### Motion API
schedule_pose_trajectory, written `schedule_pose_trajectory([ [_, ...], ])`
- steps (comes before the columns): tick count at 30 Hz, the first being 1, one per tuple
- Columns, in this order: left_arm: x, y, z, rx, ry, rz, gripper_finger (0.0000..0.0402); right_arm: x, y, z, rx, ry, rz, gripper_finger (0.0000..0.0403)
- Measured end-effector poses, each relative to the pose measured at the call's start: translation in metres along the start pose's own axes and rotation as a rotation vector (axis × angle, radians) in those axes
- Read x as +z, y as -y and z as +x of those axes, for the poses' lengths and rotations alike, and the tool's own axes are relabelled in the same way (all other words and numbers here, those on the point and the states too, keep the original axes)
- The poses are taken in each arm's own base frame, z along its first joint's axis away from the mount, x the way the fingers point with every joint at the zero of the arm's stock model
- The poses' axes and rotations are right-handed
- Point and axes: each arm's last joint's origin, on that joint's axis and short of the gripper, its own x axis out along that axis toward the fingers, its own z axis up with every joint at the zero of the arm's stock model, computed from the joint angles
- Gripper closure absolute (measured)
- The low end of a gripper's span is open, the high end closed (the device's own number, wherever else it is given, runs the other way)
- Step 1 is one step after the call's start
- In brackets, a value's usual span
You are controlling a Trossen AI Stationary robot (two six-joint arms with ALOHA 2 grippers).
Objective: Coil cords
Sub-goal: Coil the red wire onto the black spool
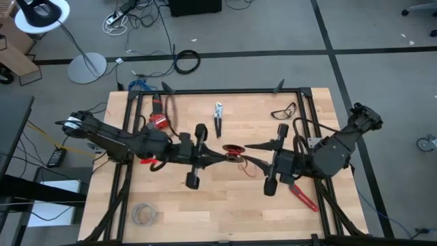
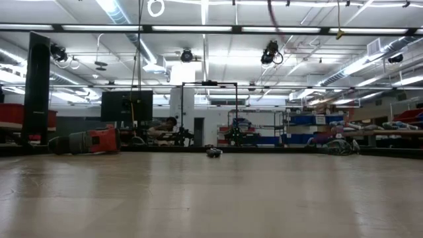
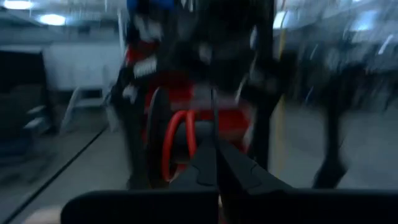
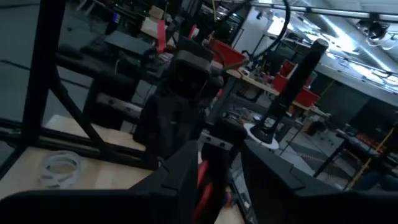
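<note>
The red cord (image 1: 234, 150) is a small coil on a dark spool held up over the middle of the table at the tip of my left gripper (image 1: 227, 155), which is shut on the spool's rim. In the left wrist view the coil shows as a red loop (image 3: 177, 140) beside the shut fingers (image 3: 233, 171). My right gripper (image 1: 254, 154) faces the coil from the table's right, a short way off. It is open, with its two fingers (image 4: 180, 177) apart, and it touches nothing. The low view shows neither the cord nor a gripper. My left gripper pinches the rim of the dark spool between its two shut fingers at one side of the coil (image 3: 198, 149). It comes about level from the table's left. The coil is lifted clear of the table and stands out past the fingertips.
Pliers (image 1: 218, 117) and safety glasses (image 1: 285, 109) lie toward the far edge, and a red tool (image 1: 159, 121) at the far left. A pale grey wire bundle (image 1: 143, 214) lies near left, and a red-handled tool (image 1: 304, 197) near right.
</note>
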Motion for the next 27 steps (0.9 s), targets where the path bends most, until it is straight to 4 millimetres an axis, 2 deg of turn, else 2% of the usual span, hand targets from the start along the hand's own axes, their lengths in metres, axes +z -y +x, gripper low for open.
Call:
schedule_pose_trajectory([
  [6,-0.015,-0.009,-0.016,-0.081,0.307,-0.141,0.0401,-0.002,-0.009,0.001,0.007,-0.010,0.044,0.0286],
  [8,-0.018,-0.012,-0.022,-0.101,0.360,-0.168,0.0401,-0.003,-0.012,0.005,0.004,-0.010,0.046,0.0288],
  [11,-0.025,-0.013,-0.026,-0.120,0.381,-0.179,0.0401,-0.003,-0.010,0.011,-0.019,-0.005,0.076,0.0288],
  [15,-0.023,-0.012,-0.029,-0.147,0.428,-0.172,0.0401,-0.009,-0.006,0.027,-0.050,-0.024,0.104,0.0288],
  [22,-0.022,-0.011,-0.029,-0.182,0.443,-0.148,0.0401,-0.014,0.001,0.045,-0.002,0.002,0.161,0.0289],
  [27,-0.022,-0.010,-0.029,-0.189,0.440,-0.134,0.0401,-0.015,0.003,0.049,0.062,0.021,0.168,0.0292],
])
